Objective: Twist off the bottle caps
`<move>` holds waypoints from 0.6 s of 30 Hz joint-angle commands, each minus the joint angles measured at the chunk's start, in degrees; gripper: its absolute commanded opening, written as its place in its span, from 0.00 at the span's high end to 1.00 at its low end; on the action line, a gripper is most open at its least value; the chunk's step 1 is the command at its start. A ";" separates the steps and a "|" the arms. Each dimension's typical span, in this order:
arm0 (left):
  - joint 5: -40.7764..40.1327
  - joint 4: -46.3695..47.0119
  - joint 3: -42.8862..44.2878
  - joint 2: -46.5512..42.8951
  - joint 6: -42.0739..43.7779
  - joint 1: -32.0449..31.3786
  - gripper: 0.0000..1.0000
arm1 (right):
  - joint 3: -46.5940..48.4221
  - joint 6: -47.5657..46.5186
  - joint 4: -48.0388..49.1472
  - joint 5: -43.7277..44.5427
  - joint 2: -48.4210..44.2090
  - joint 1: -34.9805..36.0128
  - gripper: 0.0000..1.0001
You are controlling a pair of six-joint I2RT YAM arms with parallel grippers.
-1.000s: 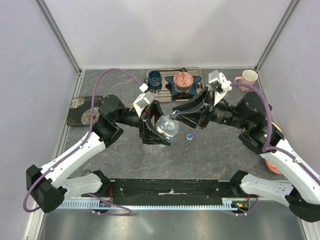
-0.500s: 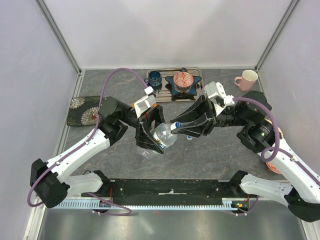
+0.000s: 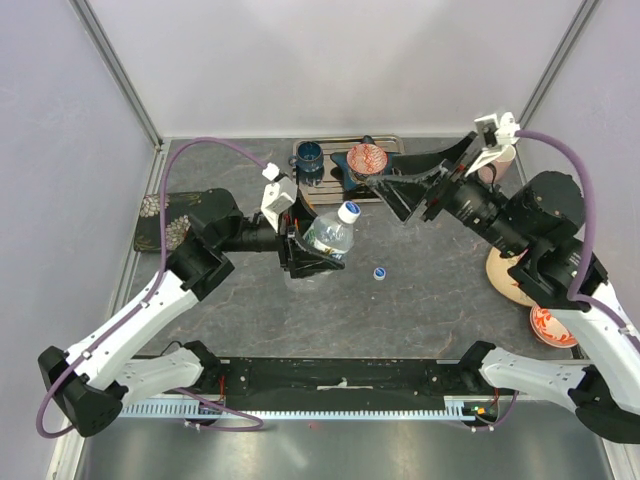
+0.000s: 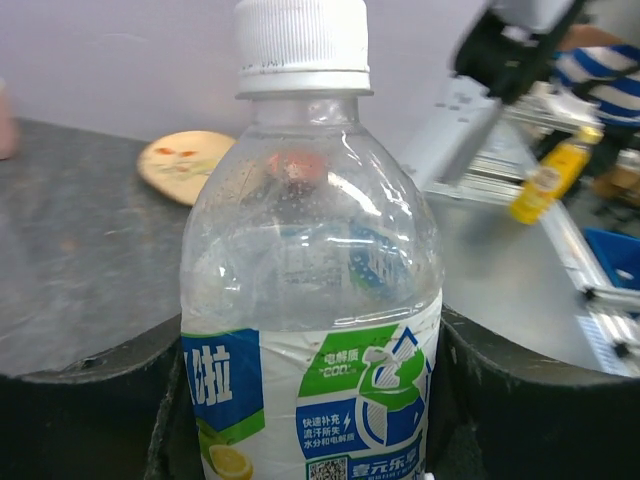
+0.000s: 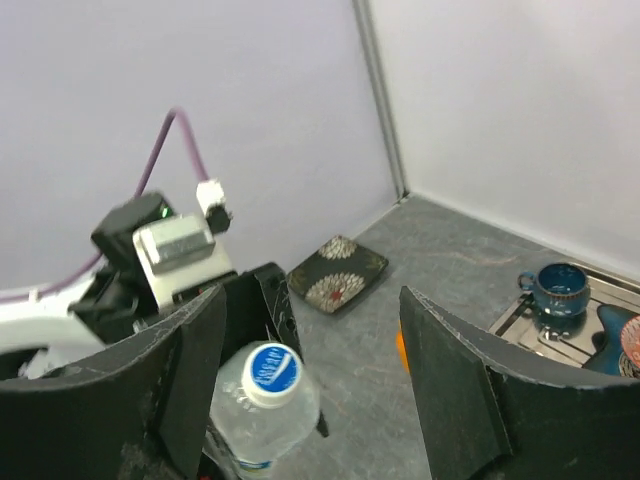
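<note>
A clear water bottle (image 3: 328,238) with a blue, green and white label is tilted above the table, and my left gripper (image 3: 308,256) is shut on its lower body. Its cap (image 3: 348,211), blue on top with white ribbed sides, sits on the neck. In the left wrist view the bottle (image 4: 310,300) fills the space between the black fingers (image 4: 530,400), with the cap (image 4: 302,45) at the top. My right gripper (image 3: 388,195) hangs open, up and to the right of the cap and apart from it. In its own view the cap (image 5: 271,369) lies below its spread fingers (image 5: 450,390). A loose blue cap (image 3: 380,272) lies on the table.
A metal tray (image 3: 322,183) at the back holds a blue mug (image 3: 308,156) and a star-shaped dish with a red bowl (image 3: 366,160). A black floral plate (image 3: 170,218) lies at the left. A pink mug (image 3: 497,160) and two plates (image 3: 510,280) are at the right.
My right gripper has come off the bottle's cap end, opened, and pulled up and back to the right. The left arm has swung the bottle back, and its cap now points up and right.
</note>
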 commanded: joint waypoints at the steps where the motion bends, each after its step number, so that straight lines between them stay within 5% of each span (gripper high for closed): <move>1: -21.93 -6.39 0.02 -2.33 12.01 -2.51 0.49 | 3.39 6.58 -2.42 11.54 1.47 0.05 0.24; 8: -57.51 -9.03 -0.87 -2.60 21.41 -9.64 0.49 | 4.36 13.09 -6.46 16.21 5.60 0.05 0.23; 18: -76.29 -8.94 0.80 0.30 25.82 -16.85 0.49 | -0.73 18.36 -2.69 12.08 9.82 0.14 0.24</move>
